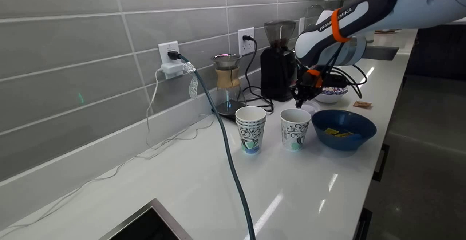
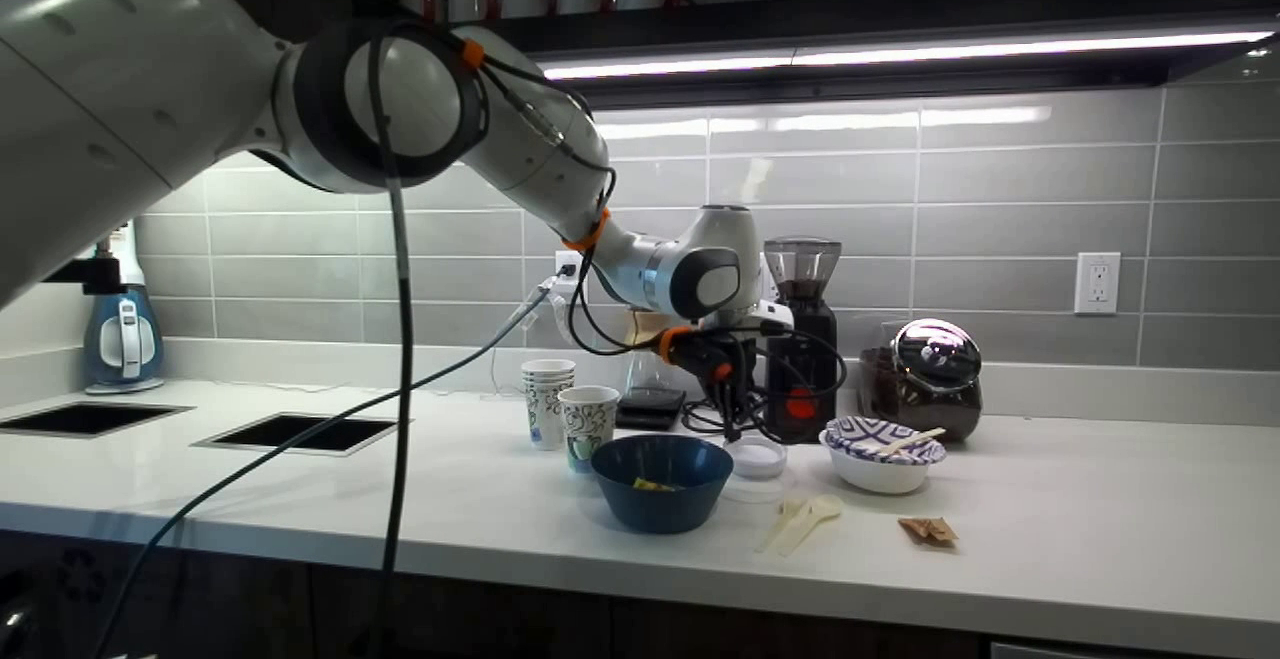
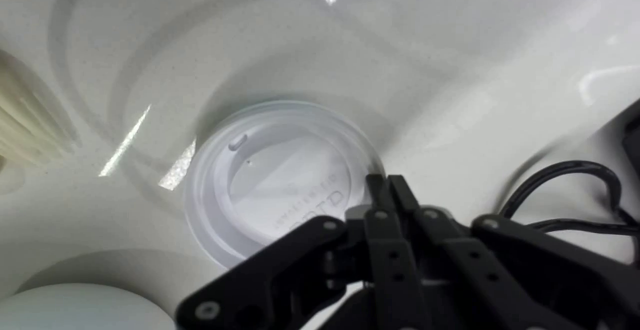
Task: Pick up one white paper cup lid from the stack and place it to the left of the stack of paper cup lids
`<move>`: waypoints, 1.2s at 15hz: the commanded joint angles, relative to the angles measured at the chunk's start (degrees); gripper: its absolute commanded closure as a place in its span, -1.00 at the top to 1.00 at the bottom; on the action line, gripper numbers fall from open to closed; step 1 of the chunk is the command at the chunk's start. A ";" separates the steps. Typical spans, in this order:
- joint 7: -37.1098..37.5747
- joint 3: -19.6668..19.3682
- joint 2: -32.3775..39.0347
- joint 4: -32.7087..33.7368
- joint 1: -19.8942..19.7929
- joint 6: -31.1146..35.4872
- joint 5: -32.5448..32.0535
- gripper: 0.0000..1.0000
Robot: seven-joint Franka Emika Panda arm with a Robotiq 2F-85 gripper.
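A round white paper cup lid (image 3: 290, 180) lies top up at the centre left of the wrist view, with embossed letters and a sip slot. It also shows in an exterior view (image 2: 757, 455), behind the blue bowl. A pale disc (image 2: 755, 491) shows just under it there; I cannot tell if it is another lid of the stack or a reflection. My gripper (image 3: 385, 177) has its fingertips almost together at the lid's right rim, one inside and one outside, the rim between them. In an exterior view the gripper (image 1: 299, 103) is low behind the cups, and the lid is mostly hidden.
A dark-blue bowl (image 2: 630, 499) with yellow packets stands beside the lid. A stack of cups (image 1: 251, 134) and a separate cup (image 1: 295, 130) stand close by. A white bowl (image 2: 875, 474), spoons (image 2: 800, 519), a brown packet (image 2: 928, 531) and a black grinder (image 2: 800, 369) surround the area.
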 commanded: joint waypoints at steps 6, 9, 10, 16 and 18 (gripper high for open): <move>1.60 -1.01 1.15 3.02 1.41 0.68 -1.78 -0.94; 1.50 -1.10 0.47 2.82 1.64 0.86 -2.24 -0.97; 1.48 -1.08 0.27 2.79 1.66 0.93 -2.33 -0.96; 1.03 -0.80 -2.90 0.36 0.91 2.28 -1.81 -1.00; -0.14 0.53 -6.41 -2.86 -0.29 3.06 -0.26 -1.00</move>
